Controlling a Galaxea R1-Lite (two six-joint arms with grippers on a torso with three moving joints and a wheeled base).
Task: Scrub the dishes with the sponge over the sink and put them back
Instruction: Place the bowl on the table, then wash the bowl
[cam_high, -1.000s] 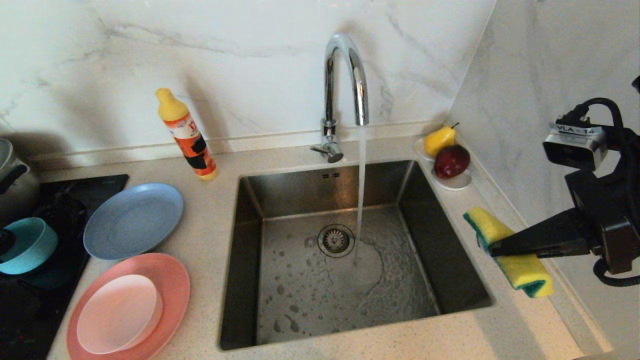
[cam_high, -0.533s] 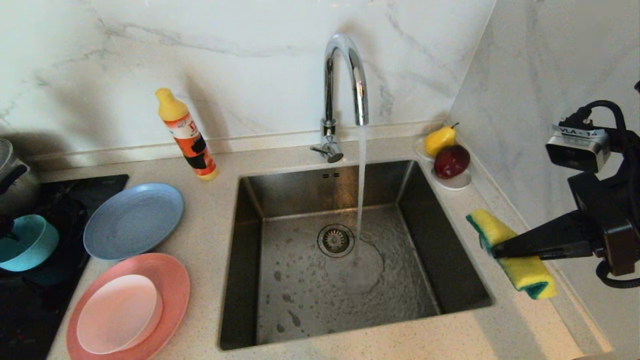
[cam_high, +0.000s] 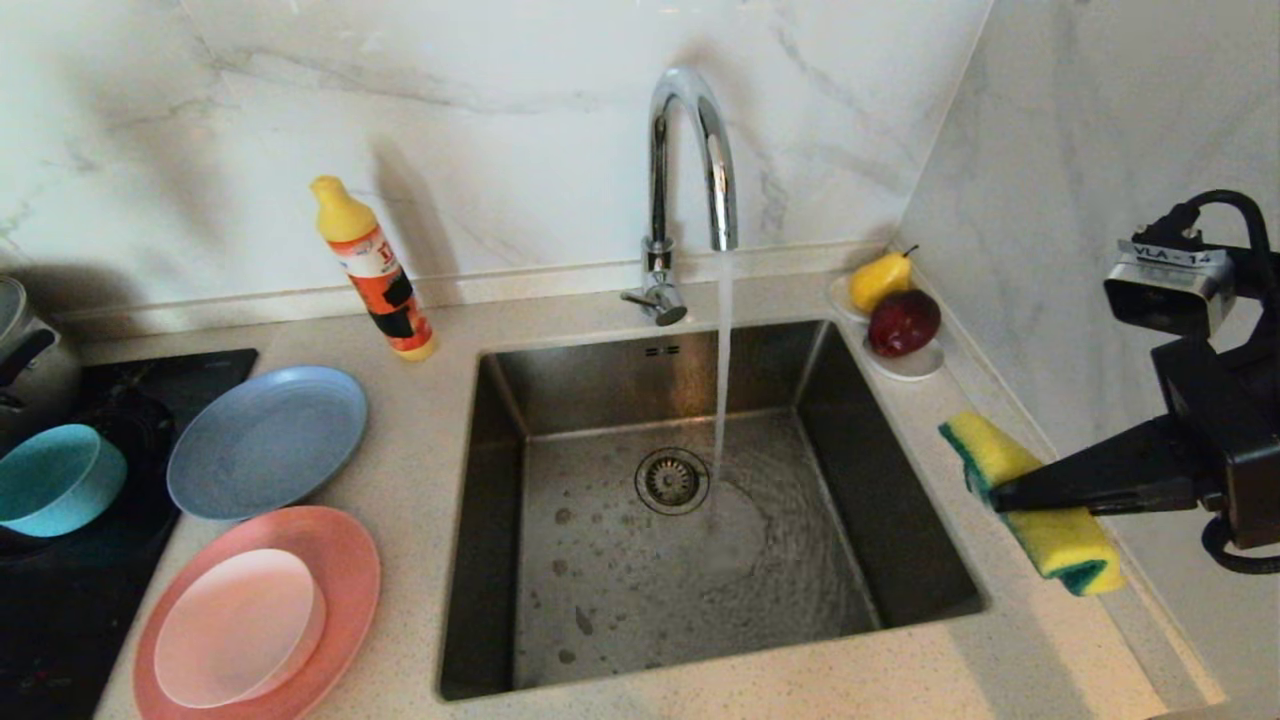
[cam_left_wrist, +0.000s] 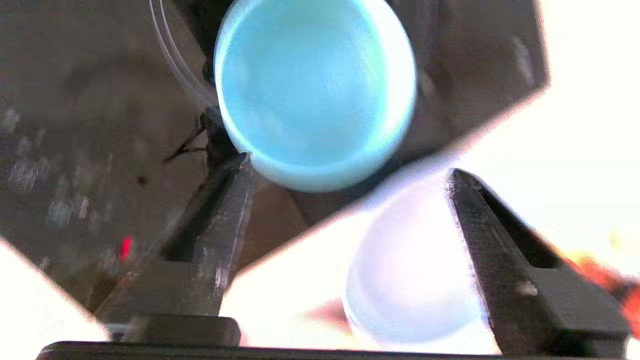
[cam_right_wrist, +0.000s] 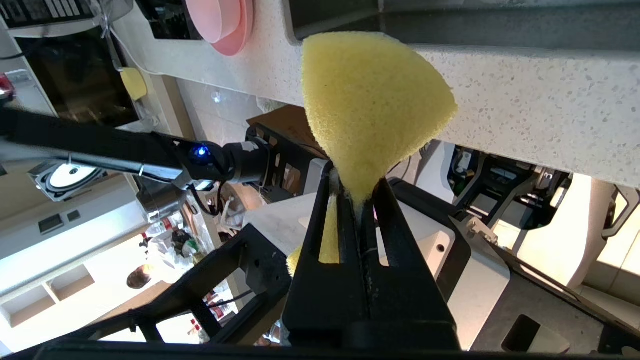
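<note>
The teal bowl rests on the black cooktop at the far left. In the left wrist view my left gripper is open, just short of the bowl's rim, holding nothing; it is outside the head view. The grey-blue plate lies on the counter. Nearer me, the pale pink bowl sits in the salmon plate. My right gripper is shut on the yellow-and-green sponge, above the counter right of the sink.
The tap runs water into the sink near the drain. An orange soap bottle stands behind the plates. A white fruit dish sits in the back right corner. A steel pot is at the left edge.
My left gripper has let go of the teal bowl, opened and drawn back out of the head view; the bowl stays on the cooktop. The right gripper and sponge drifted slightly right.
</note>
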